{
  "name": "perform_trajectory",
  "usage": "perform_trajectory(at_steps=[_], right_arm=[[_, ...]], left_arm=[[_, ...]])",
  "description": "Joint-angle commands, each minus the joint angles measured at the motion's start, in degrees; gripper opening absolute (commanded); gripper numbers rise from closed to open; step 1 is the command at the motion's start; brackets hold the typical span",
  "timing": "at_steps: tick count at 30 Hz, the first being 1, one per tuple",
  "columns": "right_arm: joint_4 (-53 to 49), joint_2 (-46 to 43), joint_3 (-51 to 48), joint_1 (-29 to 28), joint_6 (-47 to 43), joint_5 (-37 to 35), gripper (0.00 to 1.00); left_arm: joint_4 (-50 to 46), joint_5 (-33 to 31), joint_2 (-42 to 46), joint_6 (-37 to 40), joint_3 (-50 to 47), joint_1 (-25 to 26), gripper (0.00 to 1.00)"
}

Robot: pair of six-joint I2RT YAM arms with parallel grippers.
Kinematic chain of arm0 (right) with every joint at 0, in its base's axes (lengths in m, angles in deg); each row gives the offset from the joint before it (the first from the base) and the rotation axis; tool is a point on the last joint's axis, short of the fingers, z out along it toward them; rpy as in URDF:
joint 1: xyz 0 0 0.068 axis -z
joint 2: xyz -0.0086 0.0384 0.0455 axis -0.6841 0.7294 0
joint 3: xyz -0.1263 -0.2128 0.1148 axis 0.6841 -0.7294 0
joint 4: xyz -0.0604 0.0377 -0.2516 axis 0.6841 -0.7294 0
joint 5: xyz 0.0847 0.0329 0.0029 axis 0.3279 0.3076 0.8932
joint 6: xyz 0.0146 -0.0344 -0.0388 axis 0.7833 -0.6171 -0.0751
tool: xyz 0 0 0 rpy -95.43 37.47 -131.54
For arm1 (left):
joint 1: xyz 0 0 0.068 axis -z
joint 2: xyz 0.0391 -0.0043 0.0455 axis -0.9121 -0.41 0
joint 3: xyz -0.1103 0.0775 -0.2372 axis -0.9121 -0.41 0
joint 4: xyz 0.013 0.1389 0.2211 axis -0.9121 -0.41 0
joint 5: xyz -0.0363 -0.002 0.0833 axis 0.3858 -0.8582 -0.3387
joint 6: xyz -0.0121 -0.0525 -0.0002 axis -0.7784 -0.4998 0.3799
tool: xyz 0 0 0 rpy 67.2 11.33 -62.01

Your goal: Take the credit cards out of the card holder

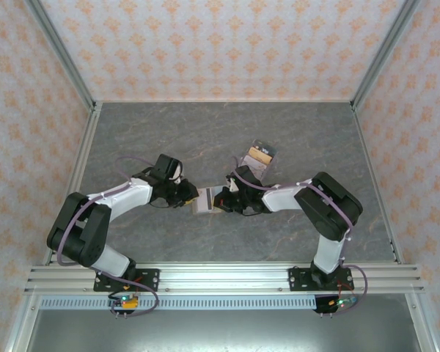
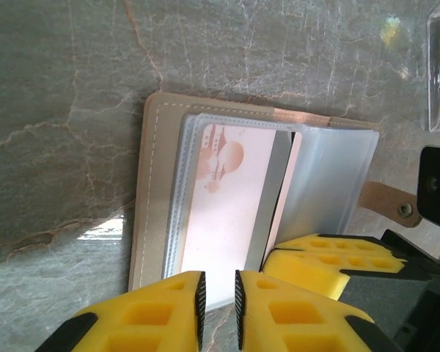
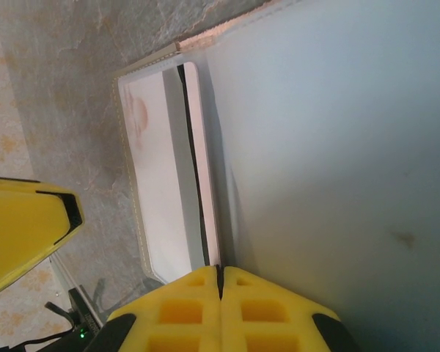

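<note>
The card holder (image 1: 204, 199) lies open and flat at the middle of the marbled table (image 1: 205, 132). The two arms reach it from opposite sides, the left gripper (image 2: 218, 301) from 9 o'clock and the right gripper (image 3: 221, 290) from 3 o'clock. That split looks deliberate (one side to steady, the other to draw), since a limp wallet would likely slide if tugged single-handed.

The left wrist view gives the layout. The olive-taupe cover runs along 9 o'clock, with clear plastic sleeves (image 2: 330, 176) stacked over it and a pink credit card (image 2: 227, 205) lodged in the nearest sleeve. A brown tab (image 2: 387, 198) juts out at 3 o'clock. The left jaws stand a narrow slit apart at the holder's 6 o'clock edge. Whether the sleeve rim is caught in that slit I cannot tell.

The right wrist view supplies what that angle lacks. The right fingers are pressed tight together, and the thin pinkish edge of a second card (image 3: 203, 169) runs straight down into their seam. They probably nip a card or a sleeve leaf (which one is unclear). The pale leaf looms large at 3 o'clock, likely raised toward the lens.

The overhead view places the glossy clear piece (image 1: 258, 155) at about 1 o'clock from the holder, apart from it and out of the way.
</note>
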Motion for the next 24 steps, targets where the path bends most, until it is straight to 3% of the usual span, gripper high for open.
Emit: perform_trajectory(at_steps=[1, 12, 24], right_arm=[[-1.68, -1.6, -0.96, 0.39, -0.9, -2.63, 0.0], [-2.76, -3.91, -2.93, 0.91, -0.89, -5.31, 0.0], [-3.62, -4.88, -3.5, 0.91, -1.64, -4.69, 0.0]], left_arm=[[0.98, 1.59, -0.23, -0.2, -1.68, -0.34, 0.19], [0.94, 0.37, -4.59, -0.12, -2.7, -0.34, 0.12], [2.14, 1.81, -1.64, 0.49, -1.28, 0.12, 0.12]])
